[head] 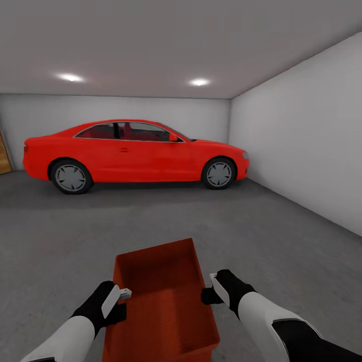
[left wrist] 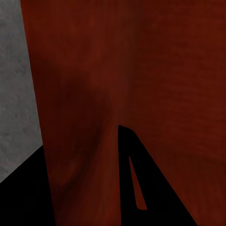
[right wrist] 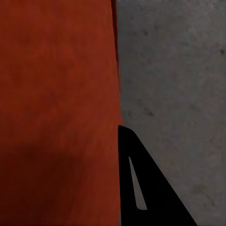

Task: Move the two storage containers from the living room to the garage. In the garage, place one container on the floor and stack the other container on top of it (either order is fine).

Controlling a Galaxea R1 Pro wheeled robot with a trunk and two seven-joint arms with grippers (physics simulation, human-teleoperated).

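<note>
An orange-red lidless storage container [head: 161, 296] hangs low in front of me, held between both arms above the grey concrete floor [head: 251, 226] of the garage. My left gripper [head: 122, 294] is shut on its left wall, and my right gripper [head: 210, 290] on its right wall. In the left wrist view the ribbed wall [left wrist: 141, 70] runs between the two dark fingers [left wrist: 150, 197]. The right wrist view shows the container's wall [right wrist: 56, 117] beside one dark finger [right wrist: 146, 193], with concrete [right wrist: 179, 94] past it.
A red coupe car [head: 136, 151] stands side-on across the back of the garage. A white wall [head: 311, 141] runs along the right. A strip of wooden door [head: 4, 153] shows at the far left. Open concrete lies between me and the car.
</note>
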